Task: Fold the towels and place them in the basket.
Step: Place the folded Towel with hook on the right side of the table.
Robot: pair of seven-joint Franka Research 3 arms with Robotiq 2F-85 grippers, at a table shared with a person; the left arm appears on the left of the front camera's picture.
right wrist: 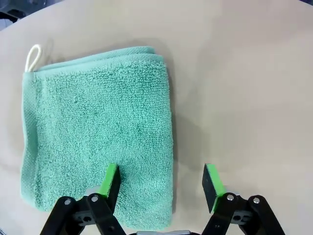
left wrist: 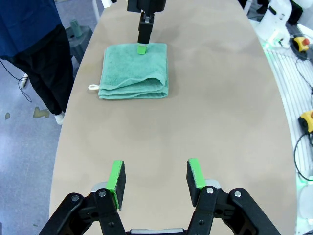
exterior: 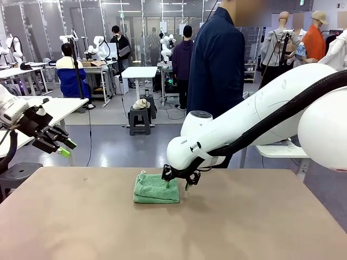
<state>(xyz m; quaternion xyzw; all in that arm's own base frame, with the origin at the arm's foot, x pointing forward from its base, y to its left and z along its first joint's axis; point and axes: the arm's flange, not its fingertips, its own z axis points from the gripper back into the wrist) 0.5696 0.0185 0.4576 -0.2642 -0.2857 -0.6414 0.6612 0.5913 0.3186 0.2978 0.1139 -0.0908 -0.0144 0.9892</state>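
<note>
One light-green towel lies folded into a thick square on the tan table, its white loop at the far left corner. My right gripper hangs open at the towel's right edge. In the right wrist view one fingertip is over the towel and the other over bare table, so the right gripper straddles that edge. My left gripper is raised off the table's left side, open and holding nothing. Its wrist view looks along the left gripper down the table at the towel. The basket is out of view.
A person in a dark blue jacket stands at the far side of the table, a little right of the middle. Bare tabletop surrounds the towel on all sides. Other tables and people are farther back in the room.
</note>
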